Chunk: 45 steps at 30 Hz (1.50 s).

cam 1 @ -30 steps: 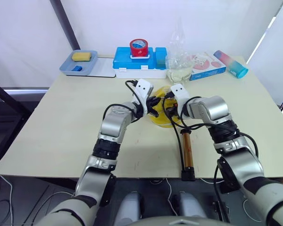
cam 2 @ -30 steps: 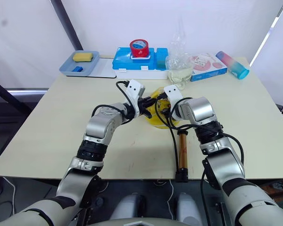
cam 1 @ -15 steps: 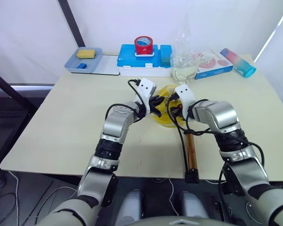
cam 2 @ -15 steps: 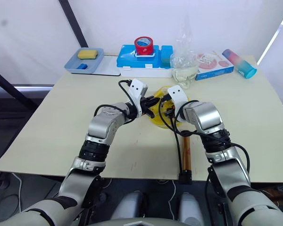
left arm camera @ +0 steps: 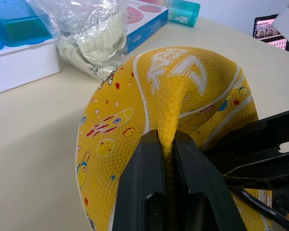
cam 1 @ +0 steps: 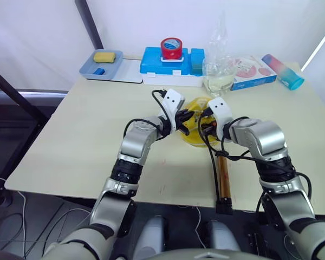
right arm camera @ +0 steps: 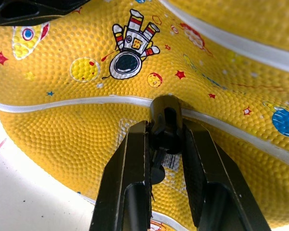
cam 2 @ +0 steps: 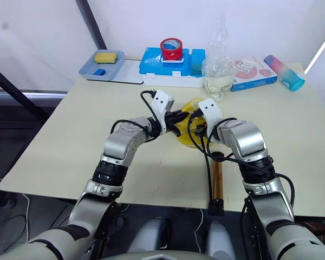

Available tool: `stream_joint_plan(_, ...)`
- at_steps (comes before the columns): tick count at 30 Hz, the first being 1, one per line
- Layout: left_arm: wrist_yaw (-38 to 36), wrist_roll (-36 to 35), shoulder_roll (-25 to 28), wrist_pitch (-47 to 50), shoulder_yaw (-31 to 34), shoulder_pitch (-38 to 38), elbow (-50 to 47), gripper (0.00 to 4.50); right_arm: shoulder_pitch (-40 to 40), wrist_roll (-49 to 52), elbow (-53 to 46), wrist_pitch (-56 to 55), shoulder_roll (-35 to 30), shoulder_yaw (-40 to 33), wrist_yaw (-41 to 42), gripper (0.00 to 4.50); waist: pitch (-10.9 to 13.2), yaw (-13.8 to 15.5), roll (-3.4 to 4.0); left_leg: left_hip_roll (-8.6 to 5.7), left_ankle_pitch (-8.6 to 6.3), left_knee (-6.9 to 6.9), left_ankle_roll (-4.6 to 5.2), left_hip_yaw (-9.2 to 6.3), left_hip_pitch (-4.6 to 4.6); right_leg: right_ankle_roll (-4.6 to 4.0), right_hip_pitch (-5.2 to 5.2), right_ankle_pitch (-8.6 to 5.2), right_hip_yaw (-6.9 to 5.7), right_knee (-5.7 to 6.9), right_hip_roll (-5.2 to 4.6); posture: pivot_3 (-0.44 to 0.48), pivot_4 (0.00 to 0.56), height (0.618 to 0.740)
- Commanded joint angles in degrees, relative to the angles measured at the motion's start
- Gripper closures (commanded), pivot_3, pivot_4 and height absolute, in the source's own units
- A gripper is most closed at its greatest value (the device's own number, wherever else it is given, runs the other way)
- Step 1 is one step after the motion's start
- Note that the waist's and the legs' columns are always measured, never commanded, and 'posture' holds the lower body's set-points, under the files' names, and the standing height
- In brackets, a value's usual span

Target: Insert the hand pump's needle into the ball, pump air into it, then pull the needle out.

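The saggy yellow ball (cam 1: 196,129) lies mid-table between my two grippers. In the left wrist view my left gripper (left arm camera: 166,140) is shut, pinching a raised fold of the ball (left arm camera: 183,82). My right gripper (right arm camera: 164,131) is shut on the small black fitting (right arm camera: 165,115) at the hose's end, which presses against the ball's skin (right arm camera: 231,82) by a white seam; the needle itself is hidden. The hand pump's (cam 1: 223,174) bronze barrel lies on the table toward the front edge, and its black hose (cam 1: 212,157) loops up to my right gripper (cam 1: 207,125).
Along the table's far side stand a grey tray (cam 1: 93,69) with a yellow sponge, a blue box (cam 1: 151,60) with a red tape roll on it, a clear plastic bag (cam 1: 219,70), a pink-and-white box (cam 1: 254,73) and a blue-pink tumbler (cam 1: 281,71).
The head views have shifted as the camera moved. Both grippers keep the same hold on the ball and the fitting.
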Motion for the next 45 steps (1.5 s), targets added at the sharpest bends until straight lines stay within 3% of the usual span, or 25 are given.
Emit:
stream_joint_plan(1, -1.76, -0.31, -1.43, 1.5, -4.3, 1.05, 2.8, 4.5, 0.64, 1.71, -2.93, -2.04, -0.81, 0.02, 1.51, 2.76, 0.03, 0.05, 0.05, -0.03, 0.0, 0.0, 0.0, -0.04, -0.02, 0.01, 0.0, -0.01, -0.03, 0.0, 0.0, 0.0, 0.15, 0.739)
stream_joint_plan(6, -1.73, -0.24, -1.34, 1.67, -4.19, 1.19, 2.48, 4.5, 3.29, 2.81, -6.52, -4.61, -4.98, -0.72, 3.64, 0.18, 0.14, 0.19, 0.1, -0.29, 0.01, 0.04, 0.0, -0.45, -0.17, 0.17, 0.11, -0.09, -0.07, 0.0, 0.01, 0.0, 0.15, 0.739)
stream_joint_plan(7, -1.71, -0.26, -1.29, 1.77, -4.17, 1.26, 2.28, 4.5, 4.46, 3.57, -7.93, -5.9, -6.01, -1.84, 4.51, 0.08, 0.2, 0.24, 0.11, -0.38, 0.01, 0.07, 0.0, -0.58, -0.19, 0.22, 0.13, -0.13, -0.07, -0.01, 0.01, 0.0, 0.15, 0.739)
stream_joint_plan(14, -1.64, -0.54, -1.16, 1.96, -4.33, 0.93, 2.04, 4.5, 14.11, 10.44, -16.5, -15.95, -13.17, -9.43, 13.76, 0.08, 0.48, 0.49, 0.14, -0.5, 0.01, 0.11, 0.0, -0.75, -0.27, 0.34, 0.17, -0.2, -0.04, -0.03, 0.0, 0.0, 0.15, 0.739)
stream_joint_plan(20, -1.9, -0.67, -1.1, 1.79, -4.52, 0.19, 2.36, 4.5, 26.55, 13.41, -17.15, -29.07, -17.59, -17.73, 20.67, 0.08, 0.68, 1.02, -0.04, -0.54, 0.01, 0.13, 0.0, -0.8, -0.26, 0.41, 0.3, -0.25, -0.07, -0.04, 0.0, 0.0, 0.15, 0.739)
stream_joint_plan(26, -2.22, -0.67, -1.08, 1.26, -4.93, -0.5, 3.05, 4.5, 34.84, 12.72, -10.93, -49.86, -19.17, -23.94, 27.09, 0.08, 0.75, 1.15, -0.03, -0.52, 0.01, 0.17, 0.0, -0.76, -0.22, 0.54, 0.3, -0.33, -0.03, -0.03, 0.05, 0.0, 0.15, 0.739)
stream_joint_plan(34, -2.23, -0.49, -1.18, 0.7, -5.37, -1.32, 3.5, 4.5, 40.32, 17.67, 3.53, -62.42, -26.12, -31.64, 43.11, 0.08, 0.85, 1.31, 0.0, -0.52, 0.0, 0.46, 0.0, -0.75, -0.19, 0.45, 0.58, -0.27, -0.03, -0.04, 0.11, 0.0, 0.15, 0.739)
stream_joint_plan(45, -3.03, -0.13, -1.06, -0.73, -5.81, -2.11, 4.33, 4.5, 42.22, 18.85, 15.84, -74.82, -30.18, -34.78, 53.48, 0.08, 0.87, 1.29, 0.04, -0.5, 0.0, 0.57, 0.0, -0.74, -0.14, 0.44, 0.73, -0.27, -0.02, -0.04, 0.23, 0.0, 0.15, 0.739)
